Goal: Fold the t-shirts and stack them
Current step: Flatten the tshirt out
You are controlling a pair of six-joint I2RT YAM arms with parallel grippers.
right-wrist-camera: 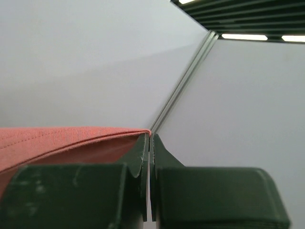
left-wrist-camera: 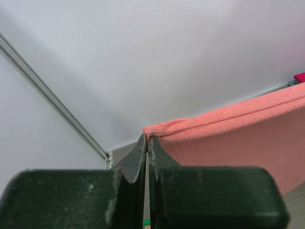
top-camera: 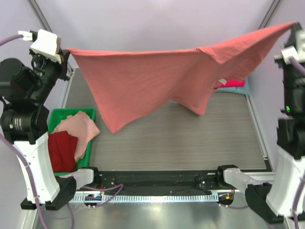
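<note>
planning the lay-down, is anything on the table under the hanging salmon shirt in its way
Nothing visible on the bare table below the salmon shirt. The magenta shirt lies at the far right, behind its hanging edge, and the green bin stands off left. Table hidden behind the cloth cannot be checked.

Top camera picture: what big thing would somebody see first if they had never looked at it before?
The big salmon-coral t-shirt jumps out first. It is stretched in the air like a banner above the table, pinched at one end by the left gripper and at the other by the right gripper. Next comes the green bin at the near left, with a pale pink shirt and a dark red shirt in it.
</note>
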